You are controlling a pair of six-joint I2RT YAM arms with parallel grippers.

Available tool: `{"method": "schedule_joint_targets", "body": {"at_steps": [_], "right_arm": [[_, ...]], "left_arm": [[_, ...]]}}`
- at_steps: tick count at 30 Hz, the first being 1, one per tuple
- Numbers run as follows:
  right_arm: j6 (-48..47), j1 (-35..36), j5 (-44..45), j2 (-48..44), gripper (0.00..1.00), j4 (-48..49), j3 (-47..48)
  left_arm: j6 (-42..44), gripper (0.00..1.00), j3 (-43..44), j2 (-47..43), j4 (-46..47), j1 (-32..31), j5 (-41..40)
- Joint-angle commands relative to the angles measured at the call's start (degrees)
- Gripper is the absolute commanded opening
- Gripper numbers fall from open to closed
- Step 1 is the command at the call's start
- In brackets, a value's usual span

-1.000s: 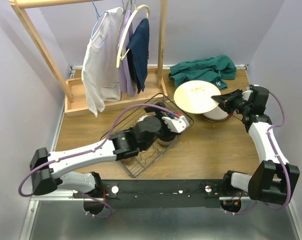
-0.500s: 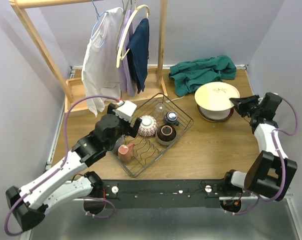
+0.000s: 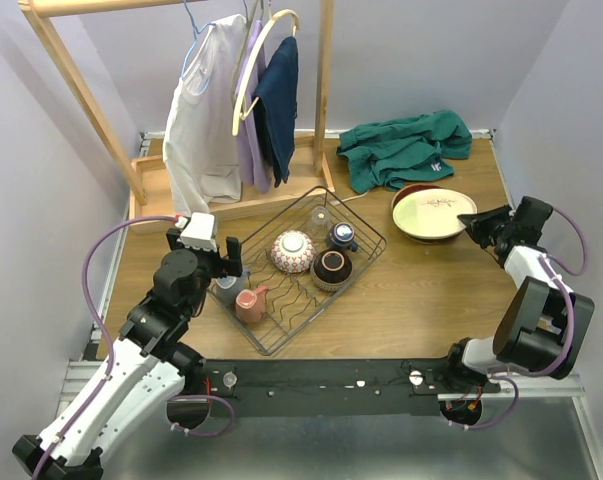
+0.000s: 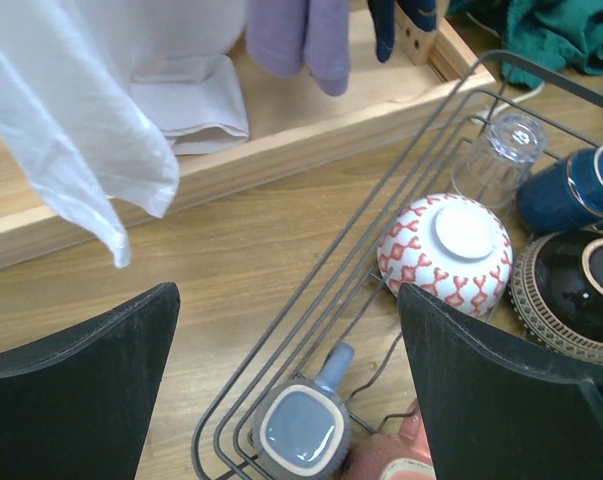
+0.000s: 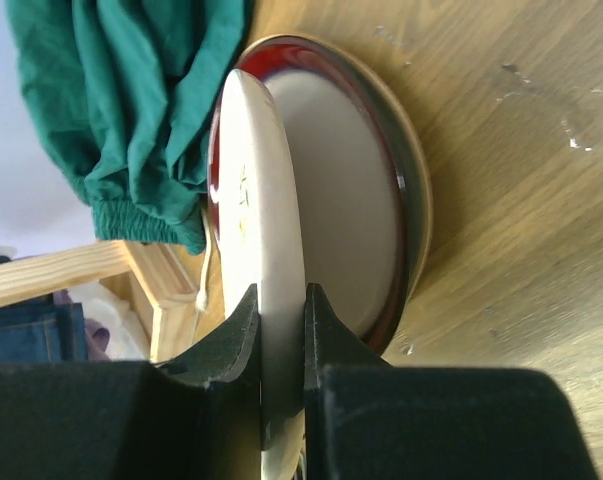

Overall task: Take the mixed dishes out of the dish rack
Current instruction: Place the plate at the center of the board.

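The dish rack (image 3: 281, 335) is sitting slantwise in the middle of the top view, its upper left edge running just beside the base tray of the wooden clothes rack (image 3: 231, 205). Garments (image 3: 206, 120) are hanging low over that tray, crowding the upper left. To the rack's right and lower right, bare wood of the surface (image 3: 431, 300) is lying open as far as the right arm.

The left pincer (image 3: 229, 262) is hovering over the rack's left corner with its jaws spread wide, gripping nothing. In the left wrist view its fingers (image 4: 91, 390) are framing the rack's rim (image 4: 381, 240).

Inside the rack, a red-and-white patterned bowl (image 3: 292, 250) is resting upside down, with a dark bowl (image 3: 332, 266) just beside it to the right. A dark blue cup (image 3: 341, 236) and a clear glass (image 3: 319, 218) are standing in the upper corner. A grey-blue cup (image 3: 226, 290) and a red cup (image 3: 251, 303) are sitting together in the left corner.

At the right of the top view, well apart from the rack, the right pincer (image 3: 471, 225) is clamping the rim of a cream plate (image 3: 436, 213). The plate is lying over a red-lined dish (image 5: 381, 220) on the surface, near the green cloth (image 3: 401, 148).

The plate's face is carrying a faint motif, too small to read.
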Motion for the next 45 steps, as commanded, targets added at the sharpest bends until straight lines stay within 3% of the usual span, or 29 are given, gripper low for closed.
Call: {"method": "schedule_joint_targets", "body": {"at_steps": [1,6,11,17,26,37,45], "right_arm": [[-2.7,-0.6,-0.6,1.6,0.05,4.3,1.2],[-5.3,-0.6,-0.1,3.0,0.18,1.7,1.0],[-9.3,-0.6,1.8,3.1,0.38,-6.3,2.7],[-14.1,-0.6,4.5,3.0,0.55,-14.3,5.7],[-17.5,-0.6,4.7,4.5,0.68,-19.1,8.1],[-15.8,0.0,-0.4,9.8,0.71,-18.8,12.2],[-14.7,2.4,1.4,13.2,0.79,-22.2,17.3]], "left_arm": [[0.0,0.99,-1.0,-2.3,2.7,0.4,-5.9],[1.2,0.99,-1.8,-3.6,3.4,0.5,-7.3],[1.3,0.99,-1.9,-3.6,3.5,0.4,-8.0],[1.6,0.99,-2.0,-3.3,3.9,0.4,-7.3],[1.7,0.99,-2.1,-3.3,3.7,0.4,-6.8],[1.8,0.99,-2.1,-2.7,3.7,0.4,-5.4],[1.9,0.99,-2.0,-2.3,3.8,0.4,-4.8]]}}
